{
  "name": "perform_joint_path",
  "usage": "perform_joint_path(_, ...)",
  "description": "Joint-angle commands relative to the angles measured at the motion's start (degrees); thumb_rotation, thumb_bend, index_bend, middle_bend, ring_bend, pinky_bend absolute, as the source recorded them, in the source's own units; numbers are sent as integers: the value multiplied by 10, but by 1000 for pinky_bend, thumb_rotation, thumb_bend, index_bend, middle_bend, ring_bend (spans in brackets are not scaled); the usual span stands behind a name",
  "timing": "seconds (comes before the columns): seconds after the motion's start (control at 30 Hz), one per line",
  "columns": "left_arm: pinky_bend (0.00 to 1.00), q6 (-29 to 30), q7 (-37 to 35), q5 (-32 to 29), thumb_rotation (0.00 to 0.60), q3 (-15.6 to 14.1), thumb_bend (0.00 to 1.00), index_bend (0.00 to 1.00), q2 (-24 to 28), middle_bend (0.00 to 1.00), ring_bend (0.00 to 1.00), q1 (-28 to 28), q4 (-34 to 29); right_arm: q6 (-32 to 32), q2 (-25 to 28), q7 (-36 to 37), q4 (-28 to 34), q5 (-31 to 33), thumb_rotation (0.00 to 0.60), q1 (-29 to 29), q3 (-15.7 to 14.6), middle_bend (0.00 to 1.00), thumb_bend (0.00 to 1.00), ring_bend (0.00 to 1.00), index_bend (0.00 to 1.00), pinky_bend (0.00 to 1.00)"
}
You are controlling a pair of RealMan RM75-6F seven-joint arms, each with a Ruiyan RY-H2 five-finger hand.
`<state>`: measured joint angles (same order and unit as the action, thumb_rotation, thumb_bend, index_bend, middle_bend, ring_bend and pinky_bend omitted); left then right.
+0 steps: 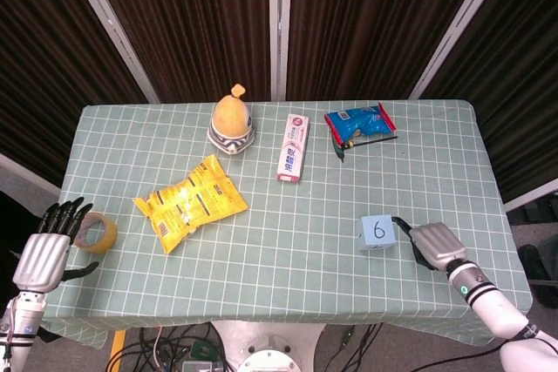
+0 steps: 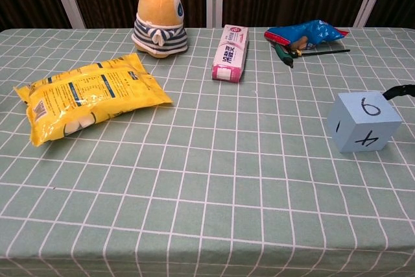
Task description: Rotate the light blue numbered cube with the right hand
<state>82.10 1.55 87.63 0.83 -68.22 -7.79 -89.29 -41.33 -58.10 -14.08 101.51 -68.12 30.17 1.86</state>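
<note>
The light blue numbered cube (image 1: 377,232) sits on the table's right side, a 6 on its top face; in the chest view the cube (image 2: 363,122) shows a 4 and a 1 on its sides. My right hand (image 1: 432,246) lies just right of the cube, one finger stretched out and the others curled in, a dark fingertip (image 2: 397,91) touching the cube's far right edge. My left hand (image 1: 45,250) hovers at the table's left edge, fingers spread, holding nothing.
A tape roll (image 1: 94,233) lies beside my left hand. A yellow snack bag (image 1: 190,201), a plush toy (image 1: 231,119), a toothpaste box (image 1: 294,146) and a blue packet (image 1: 359,123) with a pen lie further back.
</note>
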Motion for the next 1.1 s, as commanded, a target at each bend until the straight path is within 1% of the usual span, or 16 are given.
perform_joint_path(0.03, 33, 0, 0, 0, 600, 0, 0, 71, 1, 0, 0, 0, -1, 16, 4, -2, 3, 14, 600, 16, 3, 909, 1000, 785, 0, 692)
perform_joint_path(0.27, 33, 0, -1, -4, 600, 0, 0, 72, 4, 0, 0, 1, -1, 44, 9, -10, 9, 46, 600, 51, 7, 910, 1000, 785, 0, 692)
perform_joint_path(0.47, 33, 1, -5, -5, 600, 1, 0, 72, 6, 0, 0, 1, -1, 104, 31, -9, 21, 87, 600, 102, 8, 912, 1000, 788, 0, 692)
perform_joint_path(0.57, 30, 2, -9, -6, 600, 1, 0, 71, 6, 0, 0, 2, 1, 117, 36, -13, 27, 101, 600, 122, 7, 915, 1000, 796, 0, 692)
perform_joint_path(0.77, 14, 1, -17, -9, 600, 1, 0, 71, 7, 0, 0, 4, 7, 132, 39, -27, 37, 139, 600, 163, -5, 915, 1000, 795, 0, 692)
perform_joint_path(1.1, 14, 2, -31, -13, 600, 2, 0, 71, 6, 0, 0, 7, 18, 150, 36, -60, 49, 218, 600, 255, -39, 917, 1000, 796, 0, 692)
